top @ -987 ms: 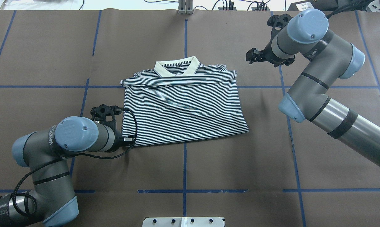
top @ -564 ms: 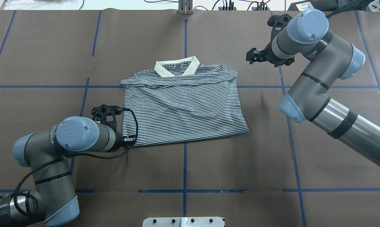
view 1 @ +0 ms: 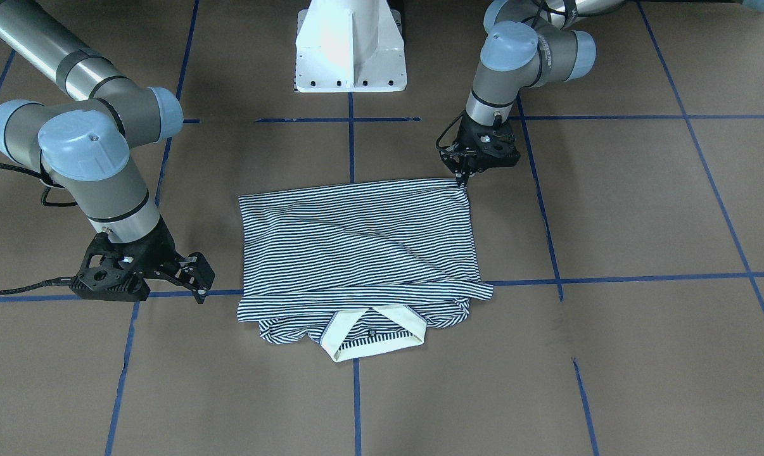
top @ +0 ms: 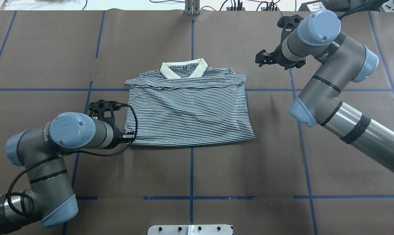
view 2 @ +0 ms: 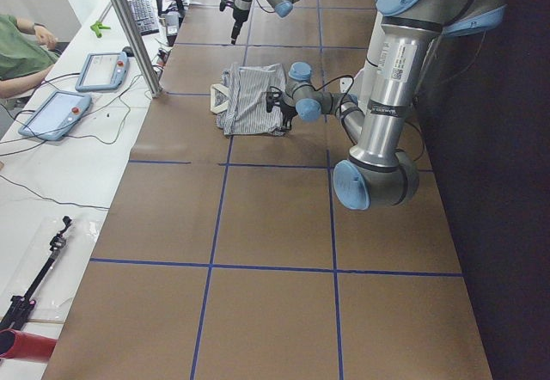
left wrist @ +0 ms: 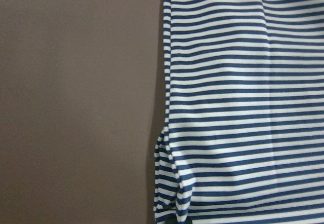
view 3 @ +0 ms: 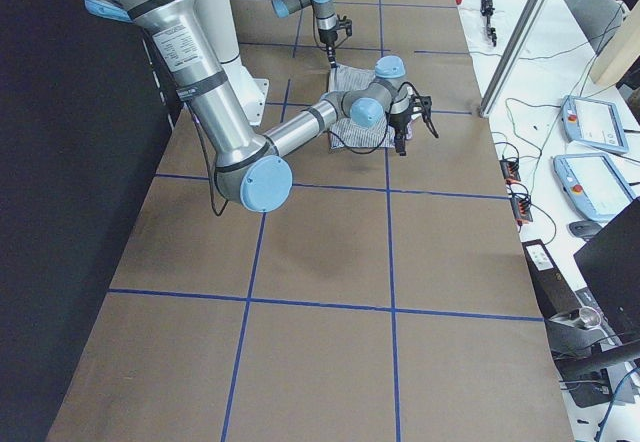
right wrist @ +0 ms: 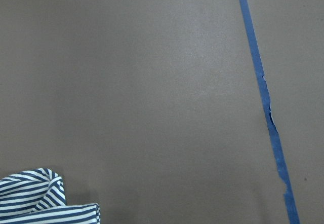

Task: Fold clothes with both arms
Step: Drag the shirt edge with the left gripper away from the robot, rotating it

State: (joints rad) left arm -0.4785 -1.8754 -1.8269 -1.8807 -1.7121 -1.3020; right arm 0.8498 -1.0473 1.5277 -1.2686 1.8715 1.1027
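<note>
The striped polo shirt (top: 190, 111) lies folded into a rectangle at the table's middle, its cream collar (top: 184, 69) on the far side. My left gripper (top: 129, 137) sits low at the shirt's near-left corner, fingers pinched together on the hem there (view 1: 463, 179). The left wrist view shows only the shirt's side edge (left wrist: 243, 107) over bare table. My right gripper (view 1: 199, 282) hovers open and empty over the table, right of the shirt's collar end (top: 261, 58). A bit of the striped fabric (right wrist: 45, 198) shows in the right wrist view's corner.
Brown table covering with a grid of blue tape lines (top: 191, 173). The white pedestal base (view 1: 350, 50) stands behind the shirt's near hem. A metal post (view 2: 129, 27) and control tablets (view 2: 51, 113) are along the far side.
My left arm has shifted left and toward the far side. The shirt's near hem went with it and now lies straighter and further in. The right arm has not moved.
</note>
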